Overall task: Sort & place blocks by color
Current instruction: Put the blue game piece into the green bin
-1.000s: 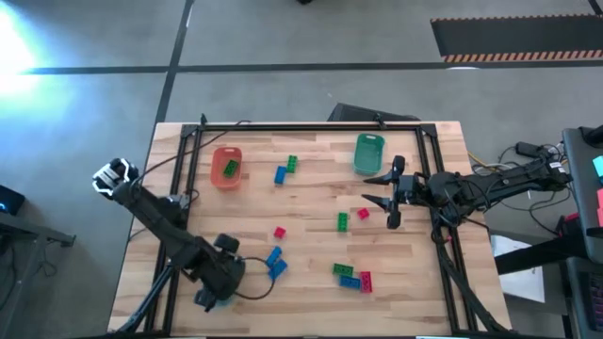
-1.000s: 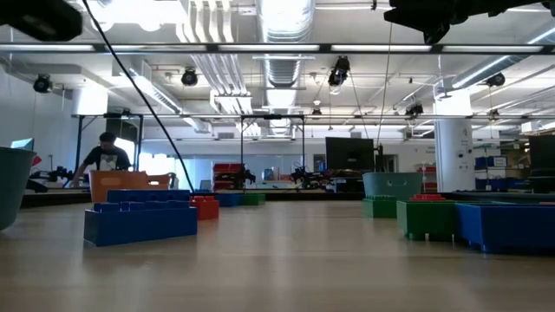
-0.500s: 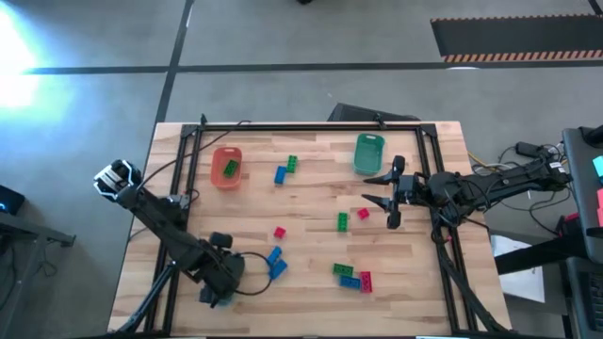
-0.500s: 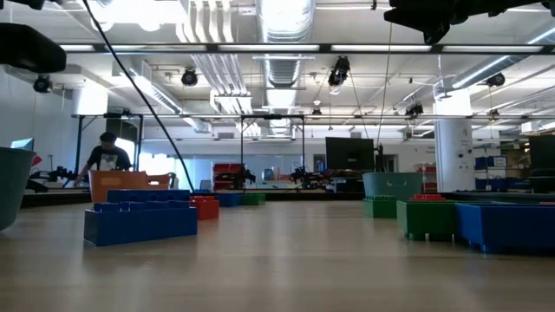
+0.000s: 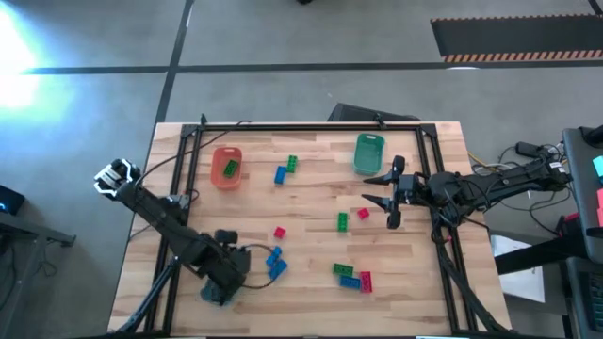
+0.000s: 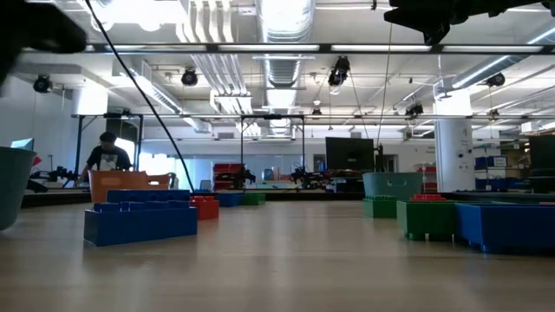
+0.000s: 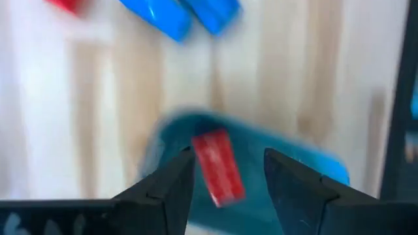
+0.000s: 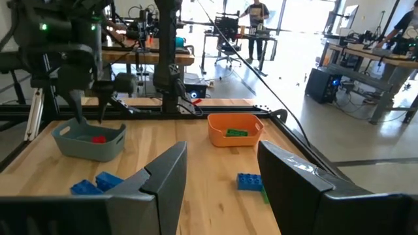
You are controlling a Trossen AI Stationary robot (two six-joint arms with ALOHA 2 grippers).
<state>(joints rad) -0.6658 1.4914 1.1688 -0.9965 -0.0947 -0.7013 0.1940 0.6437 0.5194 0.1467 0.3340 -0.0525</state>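
Left gripper (image 7: 225,171) over the teal tray (image 7: 313,171), red block (image 7: 219,167) below its parted fingers.

The left fingers stand apart with nothing clamped; the red block lies loose in the teal tray at the table's near-left edge, seemingly just dropped. The right gripper (image 5: 381,190) waits near the green tray (image 5: 368,153), partly open and empty. Other blocks lie scattered mid-table, with two blue ones (image 5: 274,261) just beside the left arm and a green one in the orange tray (image 5: 226,168). These bricks look light, rigid and slick; a pinch across the flat long sides should hold best.
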